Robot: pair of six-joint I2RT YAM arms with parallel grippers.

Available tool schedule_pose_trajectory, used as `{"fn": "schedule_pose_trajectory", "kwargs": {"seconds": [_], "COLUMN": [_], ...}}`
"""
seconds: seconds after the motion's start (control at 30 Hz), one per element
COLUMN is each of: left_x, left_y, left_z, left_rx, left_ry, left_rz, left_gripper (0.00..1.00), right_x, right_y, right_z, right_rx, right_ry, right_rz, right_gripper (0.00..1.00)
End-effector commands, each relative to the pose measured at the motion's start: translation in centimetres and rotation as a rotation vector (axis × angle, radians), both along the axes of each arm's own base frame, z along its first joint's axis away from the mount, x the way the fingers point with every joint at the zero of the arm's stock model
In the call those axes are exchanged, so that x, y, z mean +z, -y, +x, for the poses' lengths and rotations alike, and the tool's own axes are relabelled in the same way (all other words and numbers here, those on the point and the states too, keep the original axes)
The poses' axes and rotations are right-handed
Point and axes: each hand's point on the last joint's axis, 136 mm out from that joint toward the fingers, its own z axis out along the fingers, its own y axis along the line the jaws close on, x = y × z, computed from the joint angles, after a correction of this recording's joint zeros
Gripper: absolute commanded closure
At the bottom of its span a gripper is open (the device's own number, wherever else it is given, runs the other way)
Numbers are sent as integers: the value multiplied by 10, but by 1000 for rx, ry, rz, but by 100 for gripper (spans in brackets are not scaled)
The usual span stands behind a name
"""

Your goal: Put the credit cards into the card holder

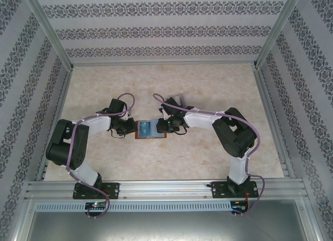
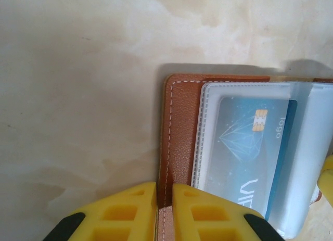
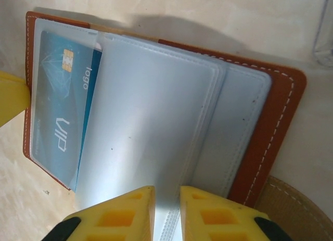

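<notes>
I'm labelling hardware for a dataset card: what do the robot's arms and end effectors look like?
The left arm and right arm have white links, black joints and lilac cables along them. The left end effector and right end effector have yellow fingers with recessed pockets and black bases.

The card holder (image 2: 179,126) is brown with white stitching and pale sleeves, the credit card (image 2: 244,147) inside it blue with a gold chip, the table (image 2: 78,95) under it mottled cream, the walls (image 1: 156,27) around it grey-floral striped.
</notes>
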Motion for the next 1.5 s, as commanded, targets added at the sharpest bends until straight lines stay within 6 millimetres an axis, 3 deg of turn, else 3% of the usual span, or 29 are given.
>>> {"fn": "schedule_pose_trajectory", "kwargs": {"seconds": [0.0,0.13,0.23,0.47,0.57,0.63,0.83,0.97,1.2,1.47], "left_x": [-6,-7,-7,-6,-7,-7,-6,-5,2,-3], "left_y": [3,3,3,3,3,3,2,4,4,5], "left_z": [-5,-5,-6,-5,-5,-5,-5,-5,-4,-7], "left_rx": [-26,-26,-25,-22,-22,-21,-17,-14,-13,-17], "left_ry": [-18,-17,-17,-15,-15,-16,-14,-15,-1,-20], "left_rz": [-2,-2,-5,-4,-4,-4,-4,-12,-17,-25], "left_gripper": [84,84,84,84,84,85,85,85,85,85], "right_x": [1,4,6,10,11,11,7,7,19,1], "right_y": [-12,-18,-22,-26,-27,-28,-28,-24,-1,5], "right_z": [-2,0,0,2,2,2,3,3,3,-3], "right_rx": [25,26,31,40,39,38,35,16,-41,-72], "right_ry": [-7,-8,-5,4,3,4,3,11,66,39], "right_rz": [15,43,60,74,84,86,86,62,-28,-110], "right_gripper": [79,68,68,81,81,73,66,58,53,52]}}
